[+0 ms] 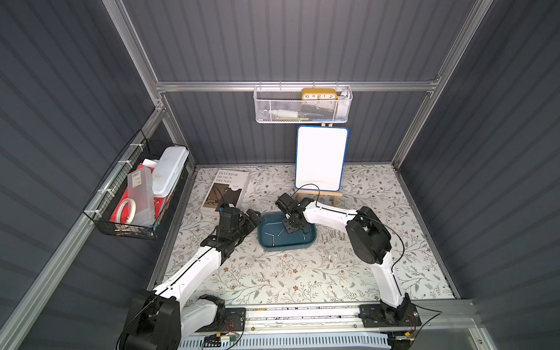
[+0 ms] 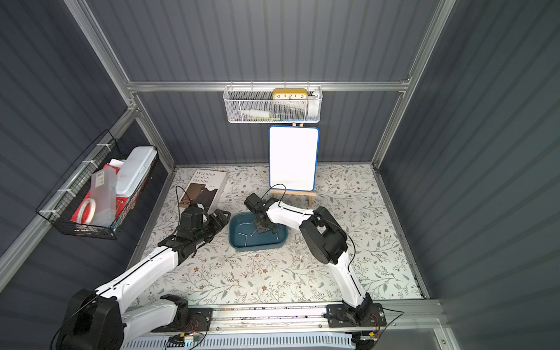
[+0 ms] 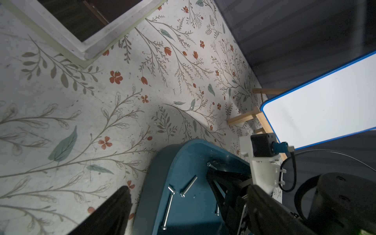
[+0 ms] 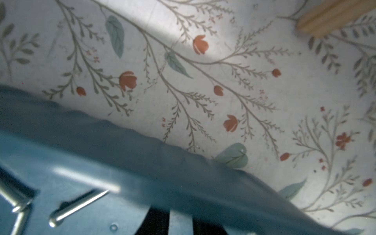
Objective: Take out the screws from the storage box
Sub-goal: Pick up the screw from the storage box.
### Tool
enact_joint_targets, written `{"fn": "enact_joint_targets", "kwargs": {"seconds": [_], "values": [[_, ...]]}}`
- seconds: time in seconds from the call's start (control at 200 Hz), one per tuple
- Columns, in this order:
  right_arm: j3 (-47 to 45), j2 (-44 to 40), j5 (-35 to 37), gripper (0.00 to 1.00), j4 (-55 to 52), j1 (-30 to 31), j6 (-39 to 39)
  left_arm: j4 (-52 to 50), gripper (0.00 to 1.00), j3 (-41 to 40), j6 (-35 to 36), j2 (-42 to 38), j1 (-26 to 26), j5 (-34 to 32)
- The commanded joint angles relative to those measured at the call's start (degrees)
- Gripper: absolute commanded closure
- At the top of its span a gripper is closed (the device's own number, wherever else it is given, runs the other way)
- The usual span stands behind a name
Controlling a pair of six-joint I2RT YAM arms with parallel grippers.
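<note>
The storage box (image 1: pixel 309 239), a shallow teal tray, sits mid-table in both top views (image 2: pixel 233 239). Several silvery screws (image 1: pixel 274 235) lie loose on its floor, seen closer in the left wrist view (image 3: pixel 189 186) and the right wrist view (image 4: pixel 77 205). My right gripper (image 1: pixel 291 228) reaches down into the box near its far wall. Its dark fingers (image 4: pixel 156 221) stand a little apart, and only box floor shows between them. My left gripper (image 1: pixel 256 215) hovers open at the box's left rim, holding nothing; one finger (image 3: pixel 114 211) hangs over the mat.
More screws (image 1: pixel 333 235) lie on the floral mat just right of the box. A book (image 1: pixel 225 189) lies behind the left arm. A whiteboard on a wooden easel (image 1: pixel 321 157) stands behind the box. A white mesh basket (image 1: pixel 303 104) and a black wire basket (image 1: pixel 133 194) hang on the walls.
</note>
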Motion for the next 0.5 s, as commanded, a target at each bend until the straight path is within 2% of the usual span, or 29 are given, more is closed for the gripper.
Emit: {"fn": "enact_joint_targets", "kwargs": {"seconds": [0.0,0.205,0.495], "values": [[-0.9,0.8,-0.9,0.71,-2.7,0.3,1.2,-0.9,0.07,-0.8,-0.7,-1.4,0.2,-0.6],[2.0,3.1,1.2,0.65,-4.6,0.4,0.9,-1.0,0.07,-0.9,-0.8,-0.8,0.2,-0.4],[3.2,2.9,5.6,0.63,-4.5,0.6,0.2,-0.8,0.07,-1.1,-0.4,-0.7,0.3,0.5]]}}
